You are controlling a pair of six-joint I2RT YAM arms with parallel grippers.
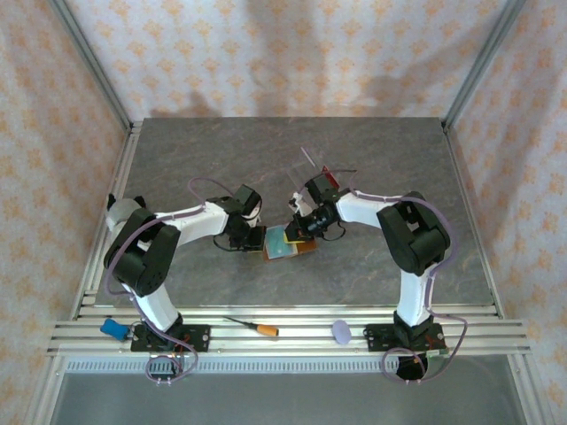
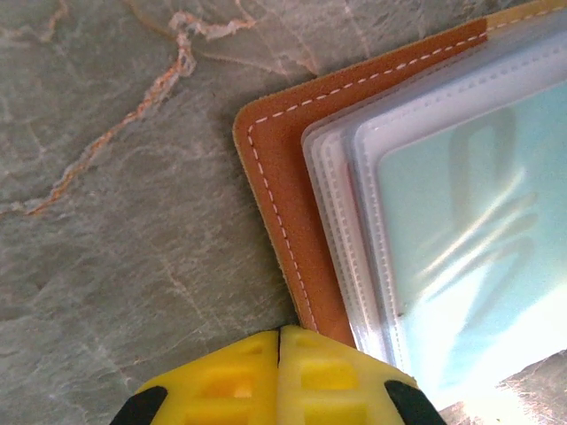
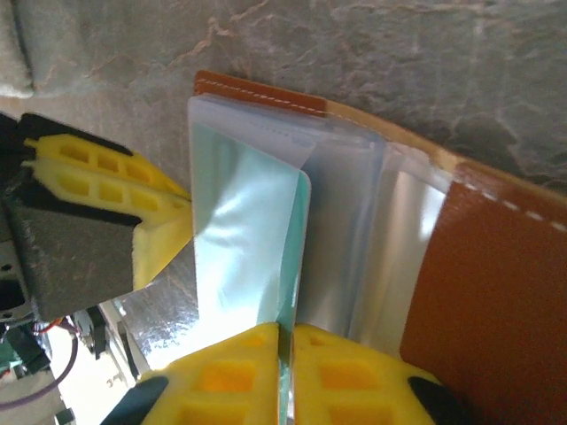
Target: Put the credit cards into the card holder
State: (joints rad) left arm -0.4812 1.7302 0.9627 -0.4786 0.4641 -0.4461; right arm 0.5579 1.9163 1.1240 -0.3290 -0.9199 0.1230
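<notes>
Now: teal card pinched at the open holder

So, my right claw [image 3: 285,341] is clenched on the teal card [image 3: 244,257], and the card's edge runs straight into the seam between my fingers. The card stands tilted, with its far end in among the clear sleeves [image 3: 354,212] of the holder [image 3: 487,292]. The holder lies open on the table [image 1: 266,150], near the middle and between my two arms, its brown stitched cover under the sleeves. My left claw [image 2: 279,367] is clenched too, fingertips pressed together right at the holder's edge, touching the leather by a corner. I cannot tell if it nips anything or just presses there. From the left wrist, the teal face shows through the top sleeve. From above, my claws sit on either side of the holder, the left at its left edge and the right at its upper right.
</notes>
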